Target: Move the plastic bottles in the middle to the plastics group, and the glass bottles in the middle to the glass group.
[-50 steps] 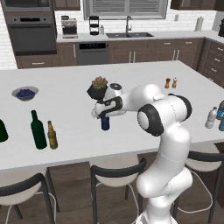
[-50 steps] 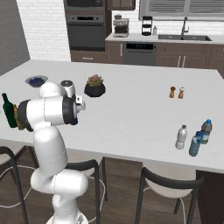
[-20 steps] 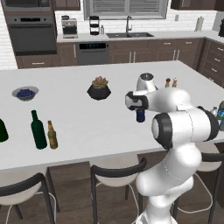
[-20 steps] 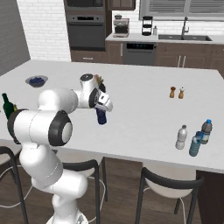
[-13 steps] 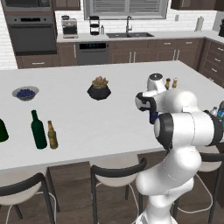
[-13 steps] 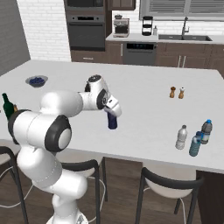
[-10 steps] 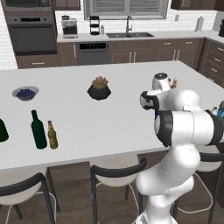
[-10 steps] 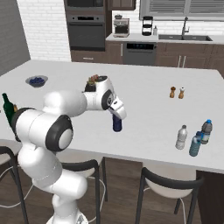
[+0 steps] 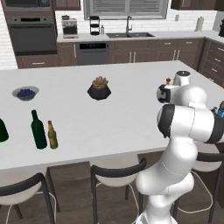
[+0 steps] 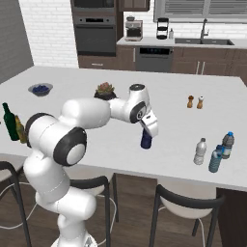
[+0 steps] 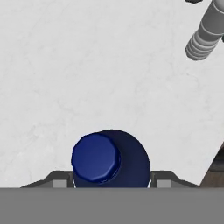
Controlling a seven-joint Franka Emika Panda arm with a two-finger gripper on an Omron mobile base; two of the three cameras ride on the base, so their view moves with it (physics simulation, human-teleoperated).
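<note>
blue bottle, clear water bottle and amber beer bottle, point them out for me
blue bottle (image 10: 146, 139): right base view, on its dark body below the gripper.
clear water bottle (image 10: 199, 152): right base view, on its body near the counter's right end.
amber beer bottle (image 9: 52, 136): left base view, on its label.

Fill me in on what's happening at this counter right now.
The robot's gripper is shut on the dark blue bottle and carries it over the white counter toward the plastics group at the right end. The amber bottle stands beside the tall green bottle at the left end.
</note>
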